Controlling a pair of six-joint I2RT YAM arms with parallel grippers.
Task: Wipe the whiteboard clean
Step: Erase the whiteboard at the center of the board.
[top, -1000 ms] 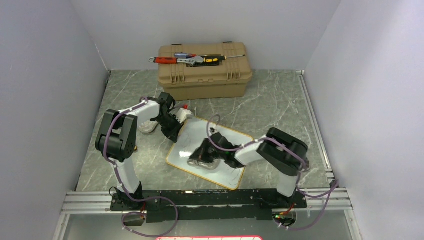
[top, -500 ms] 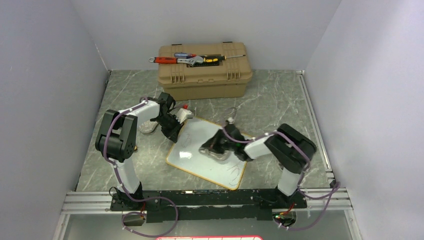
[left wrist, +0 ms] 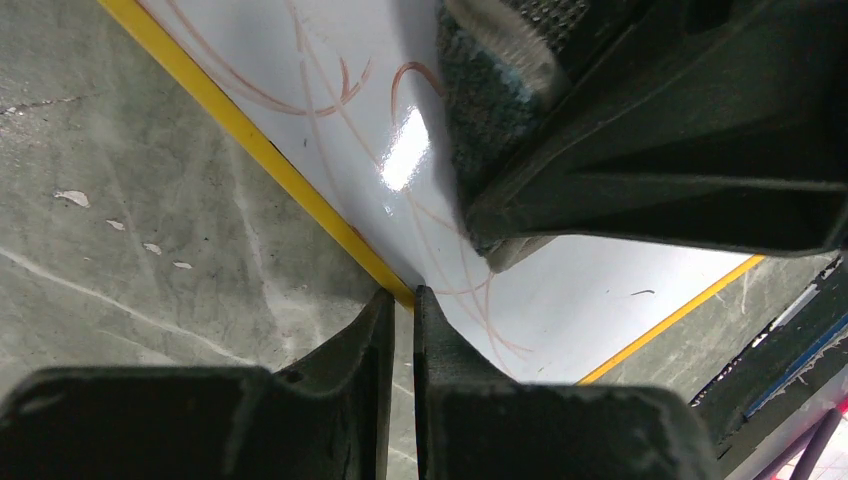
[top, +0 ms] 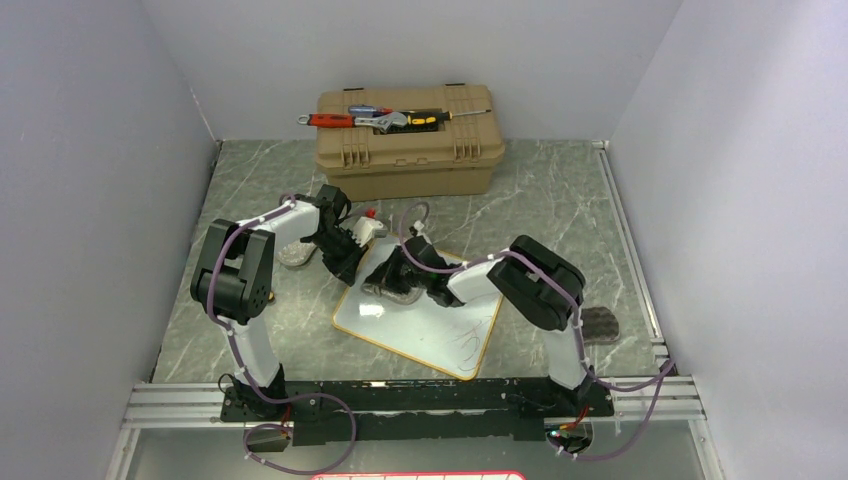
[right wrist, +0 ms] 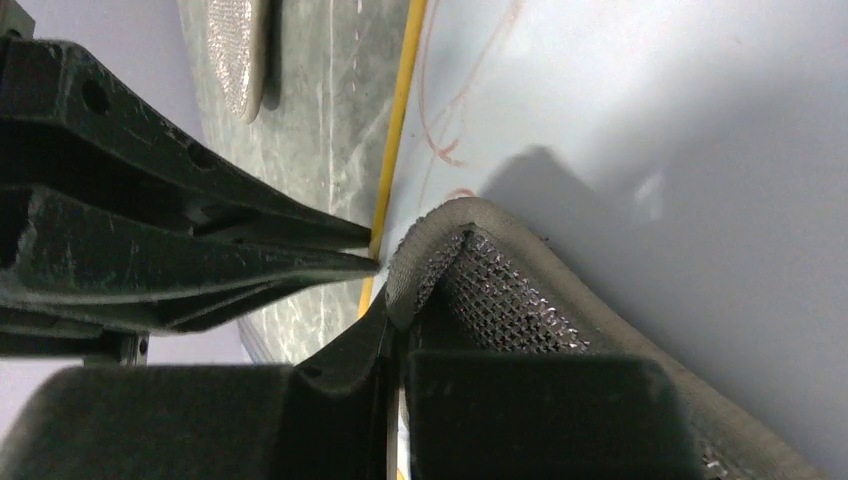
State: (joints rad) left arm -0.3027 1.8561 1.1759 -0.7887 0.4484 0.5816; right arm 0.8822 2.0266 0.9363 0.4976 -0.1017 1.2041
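At the far left corner of the whiteboard (top: 430, 325), which lies at a slant on the marbled table (top: 560, 210) before the two arms, the right gripper (top: 392, 280) presses a grey mesh wiping pad (right wrist: 520, 290), clamped tight between its fingers, onto the gloss; the left gripper (left wrist: 401, 300) (jaws nipped shut on the yellow rim, just beside the pad) pins the board. Dark scribbles (top: 462, 343) lie toward the near right corner, well apart from the pad, so the next stroke looks set to draw back toward the right arm's own base; faint reddish loops (right wrist: 447, 152) sit beside the pad
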